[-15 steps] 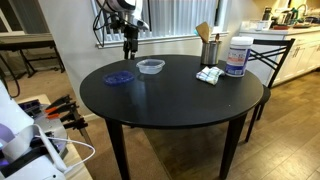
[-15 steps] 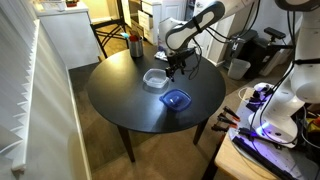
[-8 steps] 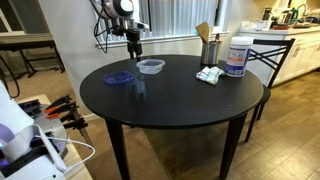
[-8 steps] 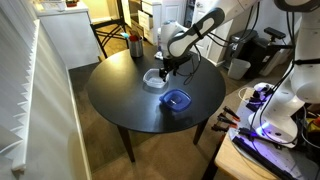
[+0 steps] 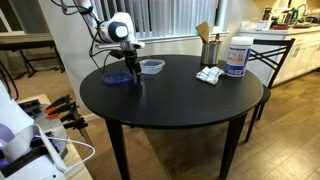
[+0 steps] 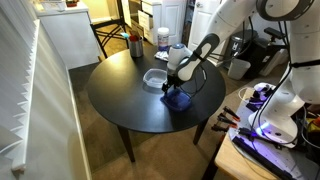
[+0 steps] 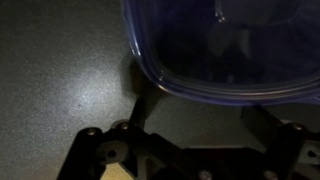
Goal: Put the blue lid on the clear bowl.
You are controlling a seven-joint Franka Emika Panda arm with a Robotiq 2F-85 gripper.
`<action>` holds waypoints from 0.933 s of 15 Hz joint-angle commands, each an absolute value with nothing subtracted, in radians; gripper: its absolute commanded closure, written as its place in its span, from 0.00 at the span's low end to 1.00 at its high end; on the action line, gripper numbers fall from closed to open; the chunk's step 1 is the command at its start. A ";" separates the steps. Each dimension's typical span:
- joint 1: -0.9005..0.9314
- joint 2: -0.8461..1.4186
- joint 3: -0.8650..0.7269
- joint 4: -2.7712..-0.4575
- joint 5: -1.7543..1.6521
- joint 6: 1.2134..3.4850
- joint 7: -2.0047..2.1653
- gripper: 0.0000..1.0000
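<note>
In the wrist view the fingers (image 7: 135, 108) are spread wide and hold nothing. The blue lid (image 7: 230, 45) lies flat on the desk (image 5: 180, 100) at 12 o'clock from them, with its near rim about in line with the gap between the tips. Being rectangular with rounded corners, it has a long axis to match. In an exterior view the clear bowl (image 5: 151, 66) stands near the lid at about 2 o'clock, apart from it. I judge the grasp must take this near rim.
</note>
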State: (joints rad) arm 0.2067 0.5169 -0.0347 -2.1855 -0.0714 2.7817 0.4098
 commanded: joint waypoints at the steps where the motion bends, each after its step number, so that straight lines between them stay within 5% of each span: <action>1: 0.293 0.481 -0.106 -2.280 -0.116 2.908 0.425 0.00; 14: 0.597 0.311 -0.435 -2.551 -0.119 3.181 0.396 0.00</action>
